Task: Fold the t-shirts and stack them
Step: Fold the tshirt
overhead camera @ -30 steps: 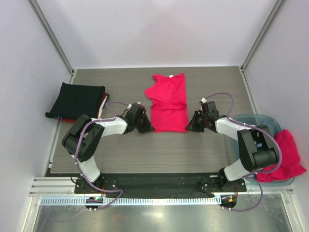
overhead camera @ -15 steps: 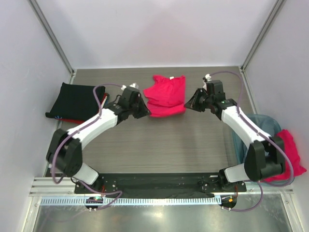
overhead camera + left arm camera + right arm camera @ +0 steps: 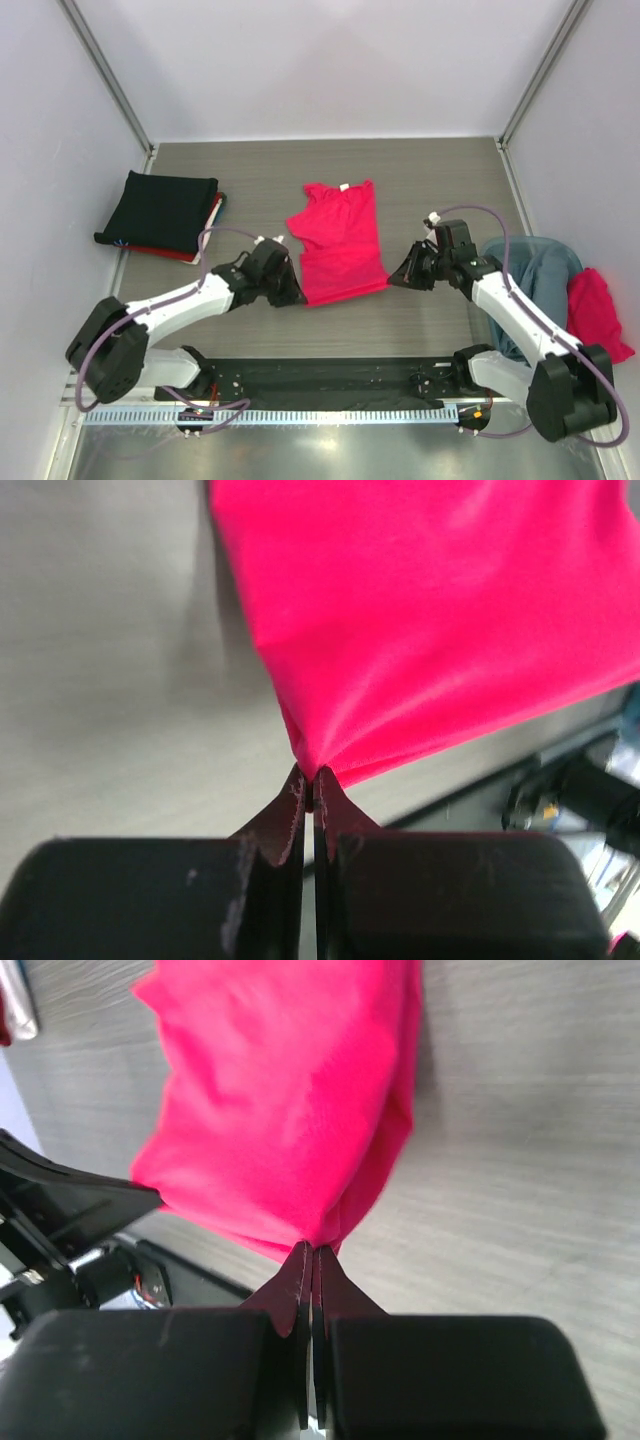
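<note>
A bright pinkish-red t-shirt (image 3: 338, 240) with a white neck label lies mid-table, folded narrow, neck toward the back. My left gripper (image 3: 297, 296) is shut on its near left corner, and the pinched cloth shows in the left wrist view (image 3: 420, 610). My right gripper (image 3: 392, 281) is shut on its near right corner, and the shirt fans out from the tips in the right wrist view (image 3: 290, 1110). A folded black t-shirt (image 3: 158, 208) lies on a dark red one (image 3: 170, 251) at the left. Another pinkish-red shirt (image 3: 598, 313) and a grey-blue one (image 3: 540, 270) sit at the right.
A basket (image 3: 520, 247) at the right edge holds the grey-blue and pinkish-red cloth. White walls with metal posts (image 3: 105, 75) enclose the table. The black base plate (image 3: 330, 375) runs along the near edge.
Both grippers pulled the shirt's near edge back toward the arms from the far position, and the shirt now lies stretched out long again, shifted slightly left and nearer.
</note>
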Robot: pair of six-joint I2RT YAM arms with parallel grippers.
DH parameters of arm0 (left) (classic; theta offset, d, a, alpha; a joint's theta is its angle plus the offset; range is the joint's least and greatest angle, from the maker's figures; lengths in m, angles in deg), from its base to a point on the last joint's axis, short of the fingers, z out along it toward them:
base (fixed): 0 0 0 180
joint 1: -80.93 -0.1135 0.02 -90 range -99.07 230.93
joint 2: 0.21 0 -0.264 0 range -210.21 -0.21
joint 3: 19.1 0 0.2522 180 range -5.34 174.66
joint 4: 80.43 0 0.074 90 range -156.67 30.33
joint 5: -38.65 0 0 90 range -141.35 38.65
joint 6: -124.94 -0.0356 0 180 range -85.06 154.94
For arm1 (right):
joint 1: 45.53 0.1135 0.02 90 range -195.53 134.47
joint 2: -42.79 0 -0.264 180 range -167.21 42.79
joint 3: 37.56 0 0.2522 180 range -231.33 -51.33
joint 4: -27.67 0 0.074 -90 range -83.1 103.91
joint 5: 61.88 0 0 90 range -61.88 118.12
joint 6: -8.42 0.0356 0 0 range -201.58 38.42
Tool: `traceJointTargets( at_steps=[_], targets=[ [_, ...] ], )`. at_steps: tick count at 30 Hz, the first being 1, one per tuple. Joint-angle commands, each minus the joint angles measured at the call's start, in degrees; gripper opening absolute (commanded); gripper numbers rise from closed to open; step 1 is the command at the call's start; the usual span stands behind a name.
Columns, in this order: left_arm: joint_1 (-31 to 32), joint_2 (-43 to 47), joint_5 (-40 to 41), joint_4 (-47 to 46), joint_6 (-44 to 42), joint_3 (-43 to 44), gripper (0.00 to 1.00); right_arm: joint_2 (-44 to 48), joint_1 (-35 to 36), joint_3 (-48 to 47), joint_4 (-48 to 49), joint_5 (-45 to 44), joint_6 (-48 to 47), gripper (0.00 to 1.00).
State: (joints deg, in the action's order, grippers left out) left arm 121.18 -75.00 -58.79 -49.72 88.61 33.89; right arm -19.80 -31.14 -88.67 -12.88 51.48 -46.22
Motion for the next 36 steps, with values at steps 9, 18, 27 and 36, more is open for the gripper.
traceJointTargets(
  at_steps=[9, 18, 27, 36],
  targets=[
    [5.3, 9.2, 4.1, 4.8, 3.1, 1.0, 0.00, 7.0, -0.1, -6.8, -6.8, -2.8, -2.5, 0.01],
    [-2.5, 5.9, 0.3, 8.0, -1.0, 11.1, 0.01, -3.2, -0.2, -19.1, -6.2, -8.6, -4.4, 0.01],
    [-10.3, -1.5, -3.7, 7.7, -4.6, 19.0, 0.01, -15.8, -0.5, -30.4, -4.2, -10.9, -5.7, 0.01],
    [-16.6, -14.7, -6.6, 7.6, -6.8, 31.6, 0.00, -29.1, -2.5, -42.3, -3.3, -11.0, -7.8, 0.01]
  ],
)
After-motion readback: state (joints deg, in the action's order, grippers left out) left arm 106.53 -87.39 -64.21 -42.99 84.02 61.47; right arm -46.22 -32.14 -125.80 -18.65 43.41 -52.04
